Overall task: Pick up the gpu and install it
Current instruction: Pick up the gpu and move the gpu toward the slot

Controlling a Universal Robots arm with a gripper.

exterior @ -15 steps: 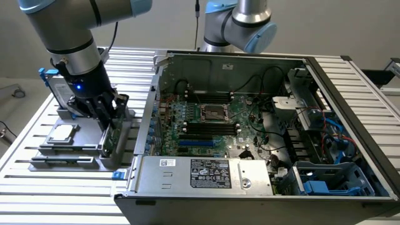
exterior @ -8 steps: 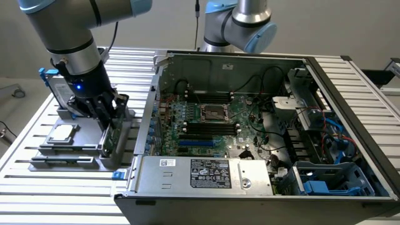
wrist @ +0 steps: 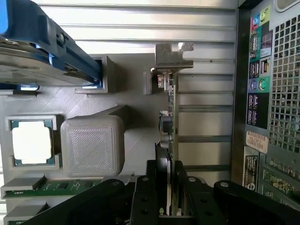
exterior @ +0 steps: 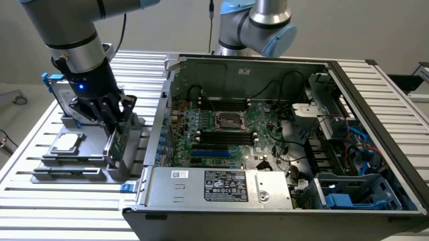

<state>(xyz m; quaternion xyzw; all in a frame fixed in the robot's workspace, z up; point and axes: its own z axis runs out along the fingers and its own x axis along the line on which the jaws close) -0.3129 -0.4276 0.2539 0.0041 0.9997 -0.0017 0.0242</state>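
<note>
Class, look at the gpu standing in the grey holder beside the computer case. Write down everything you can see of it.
The gpu is a thin green circuit card with a black cooler on one face and a silver metal bracket at one end. It stands on its long edge in a slot of the grey holder on the slatted table, outside the open computer case. The gripper is shut on it from above, clamping both faces.
</note>
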